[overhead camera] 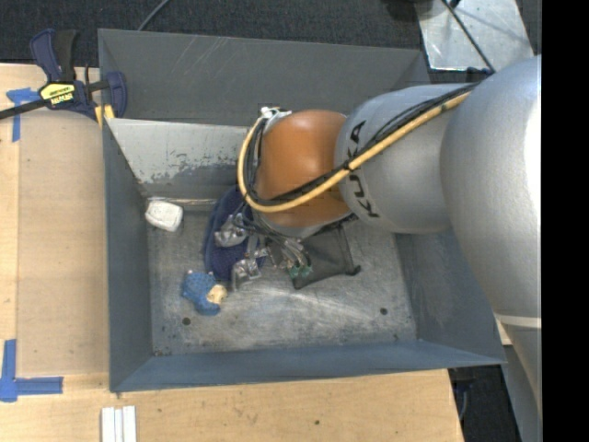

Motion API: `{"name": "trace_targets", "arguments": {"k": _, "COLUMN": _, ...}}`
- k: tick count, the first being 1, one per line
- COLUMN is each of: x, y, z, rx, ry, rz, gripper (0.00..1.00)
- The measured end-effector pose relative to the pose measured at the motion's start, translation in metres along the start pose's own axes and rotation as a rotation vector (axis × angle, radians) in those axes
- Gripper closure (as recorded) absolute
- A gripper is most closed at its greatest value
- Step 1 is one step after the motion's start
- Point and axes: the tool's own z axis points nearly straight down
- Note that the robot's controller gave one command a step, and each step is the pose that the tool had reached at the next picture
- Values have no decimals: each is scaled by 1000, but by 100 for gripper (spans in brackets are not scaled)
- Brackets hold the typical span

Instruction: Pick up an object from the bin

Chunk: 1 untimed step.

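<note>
One gripper (247,263) stands low in the bin (276,357), mid-floor, against a dark blue cloth (221,233); we cannot tell whether it is apart or together. Just beside it, toward the view's right, we see a black flat item (327,258). Near its lower left lies a small blue piece (198,291); a white lump (164,215) lies farther left.

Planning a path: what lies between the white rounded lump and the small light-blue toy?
Only bare grey bin floor, between white lump and light-blue toy, in the camera view.
</note>
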Motion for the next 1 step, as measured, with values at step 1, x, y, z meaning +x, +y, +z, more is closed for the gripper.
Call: {"name": "trace_targets", "arguments": {"k": 1, "x": -4, "y": 7, "z": -126, "rx": 4, "ry": 27, "rz": -18, "gripper": 100}}
